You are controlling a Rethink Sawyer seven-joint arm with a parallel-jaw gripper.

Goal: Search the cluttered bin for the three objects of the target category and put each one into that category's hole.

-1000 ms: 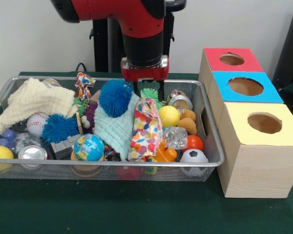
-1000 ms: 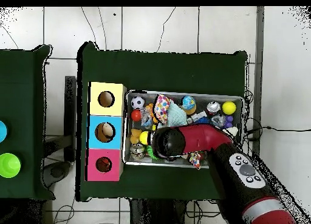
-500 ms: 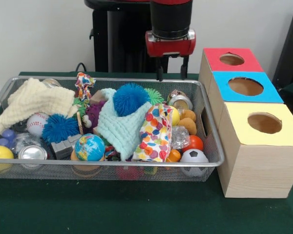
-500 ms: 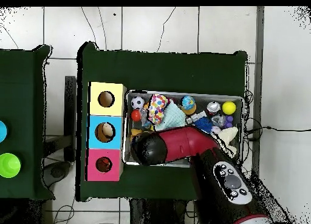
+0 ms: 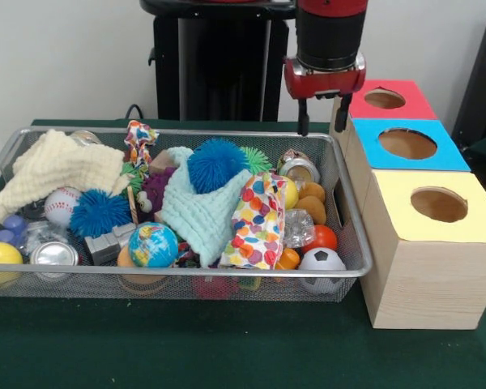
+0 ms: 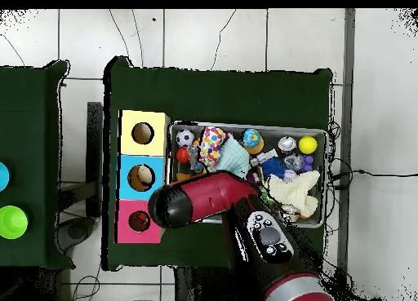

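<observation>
Front view: gripper (image 5: 323,123) jaws spread apart, nothing between them, hanging above bin's far right corner beside red box (image 5: 378,100). Wire bin (image 5: 352,243) holds cream cloth (image 5: 61,168), globe ball (image 5: 153,244), blue spiky ball (image 5: 216,163), soccer ball (image 5: 321,262). Arm vertical.

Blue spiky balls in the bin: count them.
2. One blue spiky ball sits atop the mint cloth mid-bin; the other lies beside the baseball. More may be buried under the clutter.

Wire bin (image 5: 352,243) heaped with toys; beside it, red (image 5: 405,101), blue (image 5: 437,152), yellow (image 5: 470,219) single-hole boxes.
</observation>
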